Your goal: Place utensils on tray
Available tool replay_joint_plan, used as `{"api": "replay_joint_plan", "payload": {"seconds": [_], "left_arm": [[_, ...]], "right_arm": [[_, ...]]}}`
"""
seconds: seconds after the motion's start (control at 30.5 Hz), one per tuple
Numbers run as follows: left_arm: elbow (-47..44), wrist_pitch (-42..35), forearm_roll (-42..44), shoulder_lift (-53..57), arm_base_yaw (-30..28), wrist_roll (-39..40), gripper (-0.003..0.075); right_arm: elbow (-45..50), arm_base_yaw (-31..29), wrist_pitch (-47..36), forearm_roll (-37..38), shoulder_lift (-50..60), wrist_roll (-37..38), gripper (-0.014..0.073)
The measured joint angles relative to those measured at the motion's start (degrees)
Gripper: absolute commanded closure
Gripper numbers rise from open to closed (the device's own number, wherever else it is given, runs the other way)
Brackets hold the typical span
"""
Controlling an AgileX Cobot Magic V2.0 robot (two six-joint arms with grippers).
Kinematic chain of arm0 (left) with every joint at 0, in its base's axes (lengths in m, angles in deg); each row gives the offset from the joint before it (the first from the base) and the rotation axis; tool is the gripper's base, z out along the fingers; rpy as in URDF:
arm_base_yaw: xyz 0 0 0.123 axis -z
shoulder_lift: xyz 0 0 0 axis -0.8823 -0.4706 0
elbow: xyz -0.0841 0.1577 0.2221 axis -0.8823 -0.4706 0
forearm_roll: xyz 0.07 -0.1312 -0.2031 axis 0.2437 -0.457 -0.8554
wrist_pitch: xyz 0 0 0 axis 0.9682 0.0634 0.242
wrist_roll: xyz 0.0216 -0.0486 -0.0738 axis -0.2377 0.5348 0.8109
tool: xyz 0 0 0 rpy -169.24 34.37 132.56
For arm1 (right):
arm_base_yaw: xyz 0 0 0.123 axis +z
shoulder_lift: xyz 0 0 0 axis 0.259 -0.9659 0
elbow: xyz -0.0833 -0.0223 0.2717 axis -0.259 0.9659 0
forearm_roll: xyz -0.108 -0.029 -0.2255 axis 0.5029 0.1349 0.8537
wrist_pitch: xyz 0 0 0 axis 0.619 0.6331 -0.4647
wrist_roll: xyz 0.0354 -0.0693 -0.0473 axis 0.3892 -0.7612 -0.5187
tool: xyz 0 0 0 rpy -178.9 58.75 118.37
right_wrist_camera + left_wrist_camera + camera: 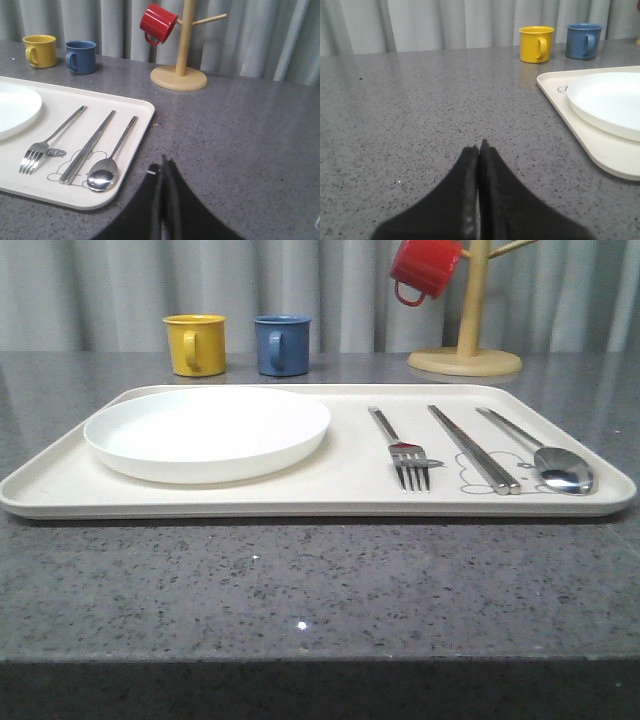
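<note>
Grey speckled bench (300,590) carries the tray (60,485); fork (405,455), chopsticks (475,452) and spoon (545,458) lie by its right edge. Thin, stiff, slippery steel likely lifts best mid-handle. Left gripper (480,147) and right gripper (164,162) are both closed, empty.

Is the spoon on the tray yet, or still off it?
On it. The spoon lies flat inside the tray rim, at the right end beside the chopsticks, bowl toward the camera.

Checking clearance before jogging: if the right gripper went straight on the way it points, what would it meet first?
Probably bare tabletop; the shut right gripper points past the tray edge, roughly toward the mug tree base, depth unclear.
</note>
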Motion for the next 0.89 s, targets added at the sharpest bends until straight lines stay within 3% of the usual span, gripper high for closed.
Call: {"api": "replay_joint_plan", "payload": {"seconds": [0.16, 0.89], "left_arm": [[-2.8, -4.8, 0.0, 0.0, 0.0, 0.0, 0.0738], [-2.8, -5.2, 0.0, 0.0, 0.0, 0.0, 0.0738]], "right_arm": [[0.0, 0.0, 0.0, 0.0, 0.0, 0.0, 0.0661], [0.0, 0.0, 0.0, 0.0, 0.0, 0.0, 0.0661]]}}
